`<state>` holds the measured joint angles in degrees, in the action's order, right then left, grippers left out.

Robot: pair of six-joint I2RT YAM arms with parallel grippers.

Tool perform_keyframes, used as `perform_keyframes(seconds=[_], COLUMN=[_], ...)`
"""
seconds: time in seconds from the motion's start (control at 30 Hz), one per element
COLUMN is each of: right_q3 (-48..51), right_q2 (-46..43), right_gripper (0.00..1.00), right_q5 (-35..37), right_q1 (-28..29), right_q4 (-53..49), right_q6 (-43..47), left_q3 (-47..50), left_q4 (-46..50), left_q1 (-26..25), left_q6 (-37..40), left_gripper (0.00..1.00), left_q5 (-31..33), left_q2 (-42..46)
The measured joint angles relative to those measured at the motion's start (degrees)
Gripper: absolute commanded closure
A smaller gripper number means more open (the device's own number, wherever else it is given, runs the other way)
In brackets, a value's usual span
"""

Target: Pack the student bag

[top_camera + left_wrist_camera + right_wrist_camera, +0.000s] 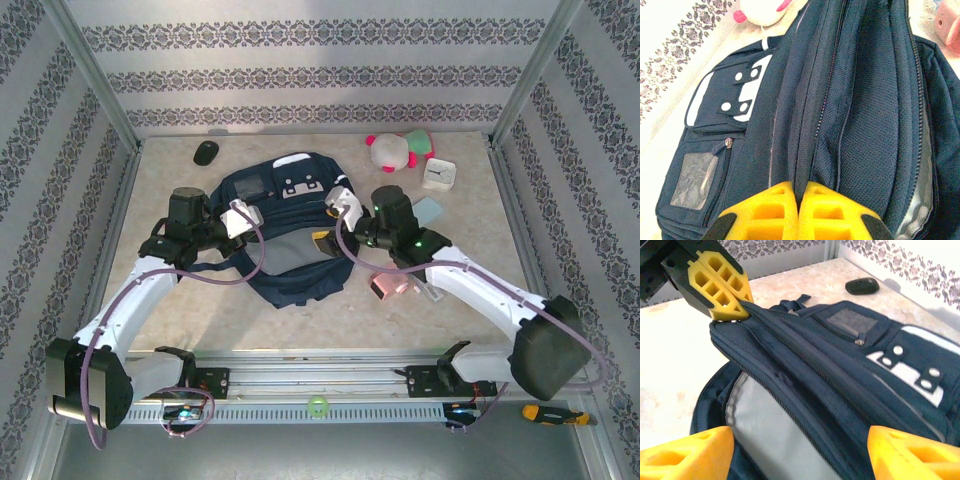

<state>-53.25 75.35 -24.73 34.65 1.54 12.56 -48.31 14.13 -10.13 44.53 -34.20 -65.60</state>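
Tension on the flap is what this step seems to call for. The left hand [800, 195] is clenched on a fold of the bag [295, 285], pinching navy cloth right beside a zip track. In my judgement it should hold that pinch firm and lift up and away from the other hand, so the mouth gapes without the cloth slipping out. The right hand [800, 450] is released, its fingers spread wide to either side of the opened compartment, just above the grey lining [765, 425]. A good next move would be to catch the opposite lip, low enough to take cloth but clear of the zip teeth, then draw the two sides gently apart. The bag lies in the middle of the counter [160, 180], its front pocket with the white patches turned toward the far wall. The left hand grips it at its left side, and the right hand hangs close over its right side, whether touching I cannot tell. A plush [395, 150], a clock [438, 174] and a mouse [206, 152] lie beyond the bag, well apart from both hands, and a pink item [388, 285] lies just beside the bag's near right edge.
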Motion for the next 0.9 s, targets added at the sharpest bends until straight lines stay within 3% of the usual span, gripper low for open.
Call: perform_keyframes(seconds=[0.13,0.17,0.2,0.23,0.27,0.33,0.37,0.43,0.53,0.67,0.8,0.9], right_q3=[-3.1,-3.7,-4.3,-4.9,-5.3,-5.9,-5.9,-5.7,-5.6,-5.4,-5.3,-5.1], right_q2=[4.9,6.1,7.3,8.4,9.2,10.3,10.4,10.4,10.4,10.4,10.4,10.4], right_gripper=[0.33,0.39,0.52,0.67,0.74,0.94,0.99,1.0,1.0,1.0,1.0,1.0], right_q5=[-1.6,-1.7,-1.7,-1.7,-1.7,-1.8,-2.0,-3.0,-4.3,-5.0,-5.4,-6.1], right_q1=[0.5,0.8,0.9,0.9,0.9,0.9,0.9,0.9,0.9,1.0,1.5,1.6], right_q4=[1.6,1.9,2.1,2.2,2.4,2.8,2.9,3.1,4.3,4.9,5.8,6.4], right_q6=[6.8,8.4,9.9,11.4,12.6,14.4,15.3,16.3,16.6,16.6,16.5,16.2], left_q3=[0.0,0.0,0.0,0.0,0.0,0.0,0.0,0.0,-0.7,-1.6,-4.0,-4.5], left_q4=[0.0,0.0,0.0,0.0,0.1,0.0,0.0,0.2,1.0,1.9,-0.3,-3.0], left_q1=[0.0,0.0,0.0,0.0,0.0,0.0,0.0,-0.4,-2.5,-6.2,-13.2,-14.4], left_q6=[-0.8,-0.9,-0.9,-0.9,-0.9,-1.2,-1.3,-1.0,-0.4,0.4,0.4,-0.1], left_gripper=[1.0,1.0,1.0,0.94,0.86,0.62,0.53,0.34,0.24,0.14,0.14,0.14], left_q5=[-0.4,-0.5,-0.5,-0.5,-0.5,-1.0,-1.4,-2.4,-3.4,-1.9,5.3,8.9], left_q2=[0.0,0.0,0.0,0.0,0.0,0.5,1.0,3.0,4.7,4.8,-1.2,-6.6])
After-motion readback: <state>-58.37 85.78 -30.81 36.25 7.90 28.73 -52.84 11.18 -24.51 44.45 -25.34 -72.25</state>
